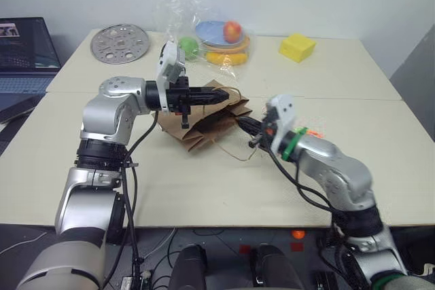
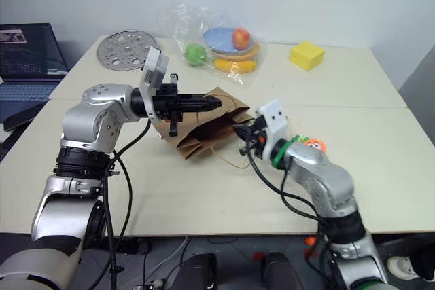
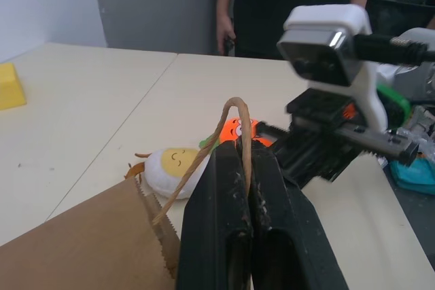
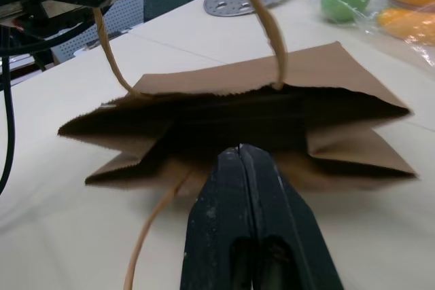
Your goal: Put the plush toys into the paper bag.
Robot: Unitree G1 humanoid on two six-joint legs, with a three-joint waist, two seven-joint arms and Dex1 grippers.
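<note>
Cream tabletops [image 1: 204,188] are running wall to wall, and I'm using the paper bag [image 1: 204,123] in the middle as my landmark. Nearest to me, my right gripper [image 1: 249,127] is sitting at the bag's right edge with its jaws pressed together; the right wrist view has them at the lower lip of the mouth, but I can't tell if they're pinching paper or the loose lower handle. My left gripper [image 1: 219,96] is hanging over the bag, clamped on the upper handle [image 3: 234,127] and holding that side up. So the bag is lying on its side with its mouth facing right, long axis running left to right. Both plush toys, the white one [image 3: 173,168] and the carrot [image 2: 311,144], are lying right of the mouth, near my right arm, so I'd guess that arm does the loading. Behind the bag, the bagged fruit [image 1: 217,39] and the yellow block [image 1: 297,47] are just sitting there.
</note>
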